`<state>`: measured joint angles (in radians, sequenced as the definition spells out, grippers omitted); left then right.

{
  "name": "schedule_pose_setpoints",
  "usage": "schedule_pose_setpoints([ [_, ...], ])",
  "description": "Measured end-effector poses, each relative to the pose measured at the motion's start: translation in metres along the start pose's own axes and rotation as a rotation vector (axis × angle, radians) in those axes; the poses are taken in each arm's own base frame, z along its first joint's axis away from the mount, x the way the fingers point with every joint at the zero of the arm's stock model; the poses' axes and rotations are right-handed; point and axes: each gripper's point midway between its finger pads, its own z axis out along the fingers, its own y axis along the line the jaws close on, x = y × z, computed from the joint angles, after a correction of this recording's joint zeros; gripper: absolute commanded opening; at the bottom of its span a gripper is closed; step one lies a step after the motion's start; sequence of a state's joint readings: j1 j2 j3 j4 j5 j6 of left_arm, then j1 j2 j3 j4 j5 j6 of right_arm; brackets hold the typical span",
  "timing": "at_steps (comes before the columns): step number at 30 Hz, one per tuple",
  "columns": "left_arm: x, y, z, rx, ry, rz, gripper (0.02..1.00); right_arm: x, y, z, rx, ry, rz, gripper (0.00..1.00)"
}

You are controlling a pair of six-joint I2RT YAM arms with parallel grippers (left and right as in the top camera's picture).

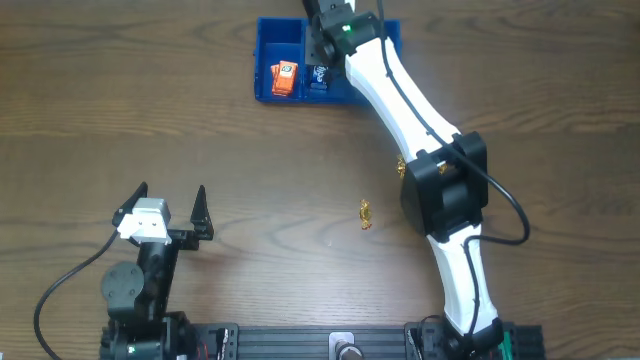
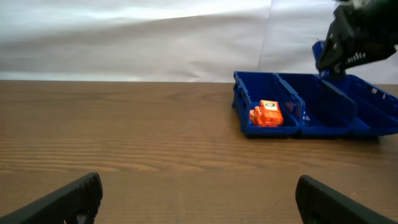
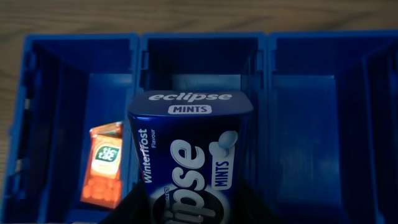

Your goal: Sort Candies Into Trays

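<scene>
A blue tray (image 1: 268,60) with three compartments stands at the far edge of the table. An orange candy box (image 1: 284,80) lies in its left compartment. My right gripper (image 1: 325,45) hangs over the middle compartment, shut on a blue mint tin (image 3: 193,155); the tin (image 1: 320,78) is upright and held above that compartment. In the right wrist view the orange box (image 3: 106,165) lies beside the tin. My left gripper (image 1: 172,205) rests open near the front left, holding nothing. The left wrist view shows the tray (image 2: 273,127) far off with the orange box (image 2: 268,114) inside.
A gold-wrapped candy (image 1: 366,214) lies on the wood near the middle, and another (image 1: 400,166) peeks out beside the right arm's elbow. The tray's right compartment (image 3: 323,124) holds nothing. A pale wall backs the table in the left wrist view.
</scene>
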<state>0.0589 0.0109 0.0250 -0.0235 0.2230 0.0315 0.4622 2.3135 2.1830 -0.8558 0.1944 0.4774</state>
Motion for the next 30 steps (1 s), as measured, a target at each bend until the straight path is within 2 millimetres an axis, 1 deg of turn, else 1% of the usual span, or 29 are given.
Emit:
schedule_pose_setpoints([
  [2,0.000,0.000,0.000,0.000,0.000,0.000,0.996,-0.001,-0.001,0.002,0.001,-0.003,0.003,0.237],
  [7,0.000,0.000,0.000,0.000,0.000,0.000,0.998,-0.003,-0.001,0.002,-0.004,-0.007,0.005,0.367],
  [10,0.000,0.000,0.000,0.000,0.000,0.000,0.998,-0.004,0.001,0.002,-0.014,-0.013,-0.005,0.634],
  [11,0.000,0.000,0.000,0.000,0.000,0.000,0.998,-0.004,0.002,0.002,-0.016,-0.014,-0.011,0.678],
  [15,0.000,0.000,0.000,0.000,0.000,0.000,0.998,-0.005,0.003,0.001,-0.024,-0.014,-0.020,0.794],
  [18,0.000,0.000,0.000,0.000,0.000,0.000,0.996,-0.005,0.003,-0.003,-0.021,-0.005,-0.025,0.809],
  [19,0.000,0.000,0.000,0.000,0.000,0.000,0.998,-0.008,0.002,-0.010,-0.020,0.000,-0.025,0.818],
  [22,0.000,0.000,0.000,0.000,0.000,0.000,0.998,-0.008,0.002,-0.021,-0.018,0.018,-0.029,0.849],
  [25,0.000,0.000,0.000,0.000,0.000,0.000,0.998,0.003,-0.002,-0.040,-0.002,0.070,-0.043,0.853],
  [28,0.000,0.000,0.000,0.000,0.000,0.000,0.998,0.020,-0.003,-0.078,0.007,0.129,-0.072,0.858],
  [29,0.000,0.000,0.000,0.000,0.000,0.000,0.998,0.023,0.004,-0.107,-0.012,0.124,-0.090,0.860],
  [30,0.000,0.000,0.000,0.000,0.000,0.000,0.998,0.030,0.006,-0.126,-0.017,0.139,-0.107,0.862],
])
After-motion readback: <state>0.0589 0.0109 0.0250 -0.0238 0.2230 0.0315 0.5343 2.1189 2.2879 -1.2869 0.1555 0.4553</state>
